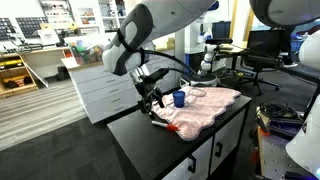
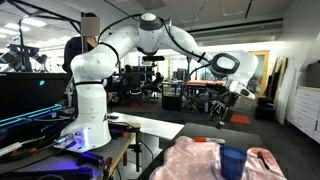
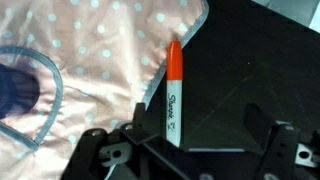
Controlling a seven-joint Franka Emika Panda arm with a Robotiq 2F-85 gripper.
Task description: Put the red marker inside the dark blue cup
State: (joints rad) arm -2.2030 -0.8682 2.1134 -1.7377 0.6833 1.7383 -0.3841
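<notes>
- One red marker (image 3: 173, 95) to move, and it lies flat on the black table (image 3: 262, 70) in the middle of the wrist view. Its red cap points to the top of the frame and its white barrel runs down toward the bottom edge.
- The cap sits right along the hem of the pink dotted cloth (image 3: 90, 40); touching it or just beside it, I cannot tell.
- The gripper (image 3: 187, 150) comes in from the bottom of the wrist view, jaws spread wide with nothing clamped. One of its fingers (image 3: 100, 150) shows at lower left and its partner at lower right, both clear of the barrel.
- The dark blue cup (image 3: 14, 92) is a blur at the left edge of the wrist view, standing on the cloth.
- In an exterior view the dark blue cup (image 1: 179, 98) stands upright with its mouth up. The gripper (image 1: 152, 103) hangs above the table to its left in the frame, not down on anything.
- My read: this is the approach to the pick, with the grasp not yet made and the marker nowhere near the cup.
- The fingers already seem to straddle the barrel's line, so the next move calls for a straight descent and a squeeze across the barrel.
- After that comes a clean lift, a carry toward the left of the wrist frame, and a release over the cup's mouth.
</notes>
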